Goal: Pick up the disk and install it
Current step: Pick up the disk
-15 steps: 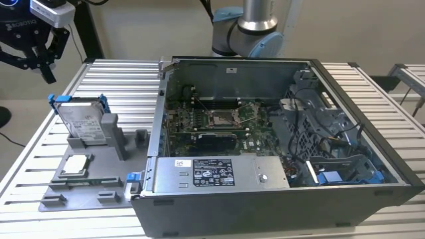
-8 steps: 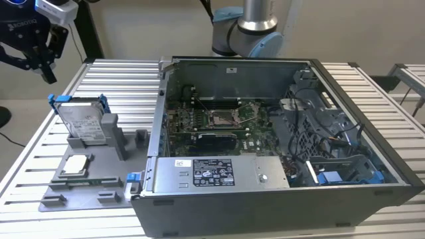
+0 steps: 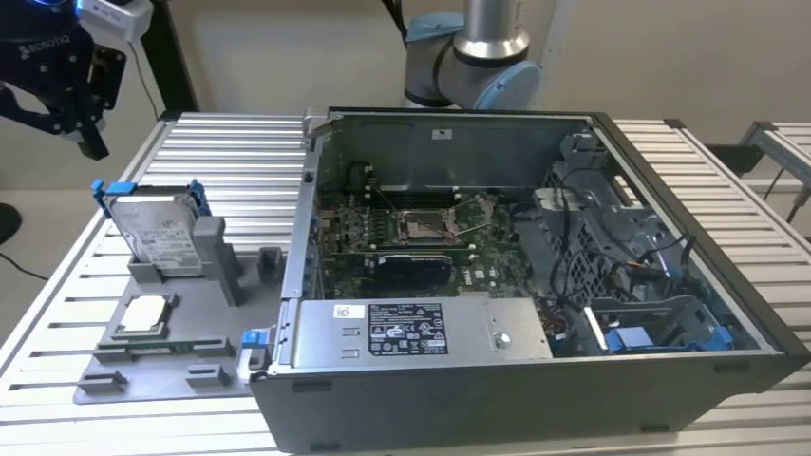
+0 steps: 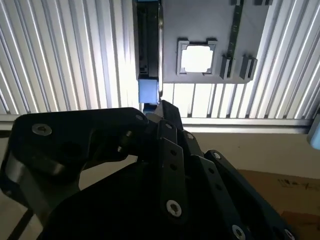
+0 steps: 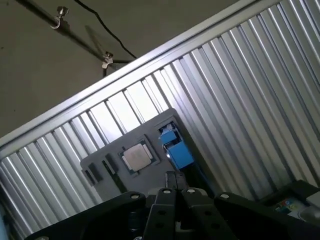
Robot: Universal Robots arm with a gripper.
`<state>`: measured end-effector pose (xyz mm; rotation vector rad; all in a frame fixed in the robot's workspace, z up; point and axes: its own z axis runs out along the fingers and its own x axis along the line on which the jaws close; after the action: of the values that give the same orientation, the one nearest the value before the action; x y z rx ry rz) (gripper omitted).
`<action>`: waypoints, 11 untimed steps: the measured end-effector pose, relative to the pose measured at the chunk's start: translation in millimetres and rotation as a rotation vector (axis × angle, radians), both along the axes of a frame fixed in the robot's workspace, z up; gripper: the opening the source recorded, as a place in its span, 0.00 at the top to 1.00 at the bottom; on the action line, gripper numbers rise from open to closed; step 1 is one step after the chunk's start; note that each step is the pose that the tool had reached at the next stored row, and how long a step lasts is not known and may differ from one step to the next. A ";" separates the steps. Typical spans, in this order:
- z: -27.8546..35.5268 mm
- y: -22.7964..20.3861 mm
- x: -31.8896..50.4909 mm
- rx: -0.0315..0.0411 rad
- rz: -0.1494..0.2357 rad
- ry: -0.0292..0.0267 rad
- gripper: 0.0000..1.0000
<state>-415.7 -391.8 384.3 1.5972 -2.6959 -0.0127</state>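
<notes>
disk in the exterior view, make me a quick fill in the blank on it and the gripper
1. The disk stands ____ in its grey stand.
2. The bracket framing it is coloured ____.
3. The gripper hangs ____ the disk, not touching it.

Missing words: upright; blue; above

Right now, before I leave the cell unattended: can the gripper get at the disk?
Probably yes. The gripper hangs in open air, higher than the disk, which stands upright in the grey holder with its top edge free. Nothing shows between them.
</notes>
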 end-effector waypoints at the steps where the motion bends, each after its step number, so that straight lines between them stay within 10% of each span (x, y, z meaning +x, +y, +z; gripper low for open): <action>1: 0.0 0.0 0.0 0.0000 0.018 0.0000 1.00; 11: 0.0 0.9 0.0 -0.0004 0.172 -0.0010 1.00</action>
<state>-415.7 -390.8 384.3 1.8228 -2.5487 -0.0102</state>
